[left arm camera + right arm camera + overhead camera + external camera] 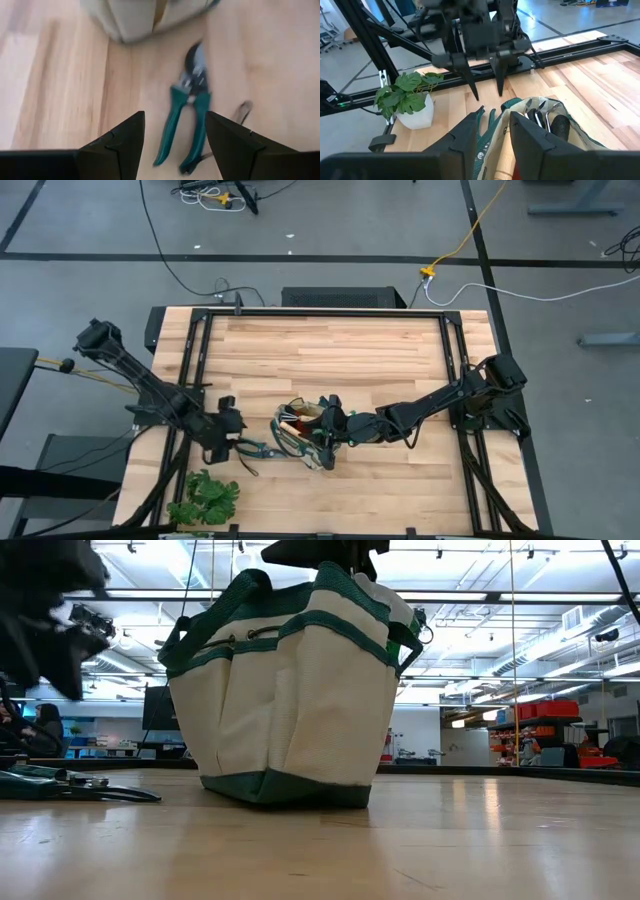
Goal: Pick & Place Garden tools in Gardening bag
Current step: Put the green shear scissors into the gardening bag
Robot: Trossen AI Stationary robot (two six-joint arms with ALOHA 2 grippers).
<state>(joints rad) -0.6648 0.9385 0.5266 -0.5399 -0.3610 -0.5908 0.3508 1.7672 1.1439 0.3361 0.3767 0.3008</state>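
Observation:
The beige gardening bag [303, 436] with green trim stands upright on its base at the table's near middle; it also shows in the low view [290, 690]. Metal tool heads [540, 112] show inside it. The green-handled pruning shears [187, 120] lie flat on the table just left of the bag [255, 450]. My left gripper [228, 426] hovers open above the shears, fingers pointing down and touching nothing. My right gripper [330, 430] is at the bag's top, shut on its rim. Gloves and spray bottle are not in view. My right gripper pinches the bag's green-trimmed top rim [506, 117] between its two fingers, one finger on the bag's inner side and one on the outer. The fingers come from above and from the table's right. The rim stands drawn up [340, 578]; the bag's base rests on the table.
A leafy plant in a white pot [205, 498] stands at the near left corner, close to the shears and my left arm. Black frame rails [195, 370] run along the table's left, right and far sides. Bare wood lies toward the far edge [330, 350].

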